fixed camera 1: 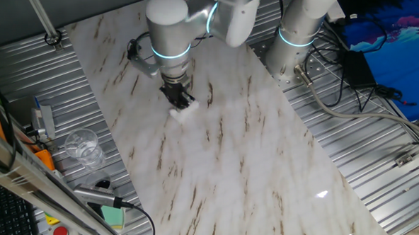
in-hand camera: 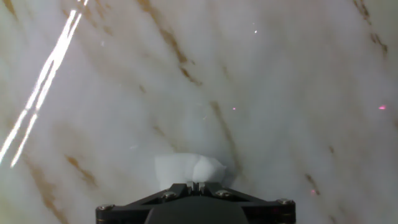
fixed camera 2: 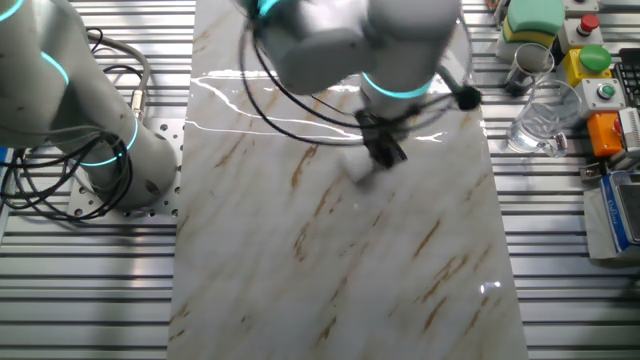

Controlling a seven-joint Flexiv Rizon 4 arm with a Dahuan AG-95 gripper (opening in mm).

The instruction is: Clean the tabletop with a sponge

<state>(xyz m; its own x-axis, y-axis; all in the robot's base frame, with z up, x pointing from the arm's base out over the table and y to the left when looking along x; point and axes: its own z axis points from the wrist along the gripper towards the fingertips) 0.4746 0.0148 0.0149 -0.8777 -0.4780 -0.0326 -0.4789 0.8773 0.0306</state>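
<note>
Tabletop: the tabletop is a long white marble-look slab with brown veins. It lies on a ribbed grey metal surface and is the landmark for every entry below.
Arm: the arm reaches from its base beside one long edge of the tabletop and hangs over the slab's far half.
Tool: the tool points down at the tabletop with its jaws closed on the sponge. The hand view shows the sponge protruding just past the fingertips.
Glass: a clear glass stands off the tabletop, on the metal beside its long edge.
Green block: a green block lies off the tabletop, near its corner. It is not in use.
Sponge: the sponge, a small white block, sits under the tool and appears pressed to the tabletop, inboard of the edges.
Progress: wiping is judged to be under way. No dirt or wet trail is discernible, so the cleaned area cannot be determined. The near half of the tabletop likely remains to be covered.
</note>
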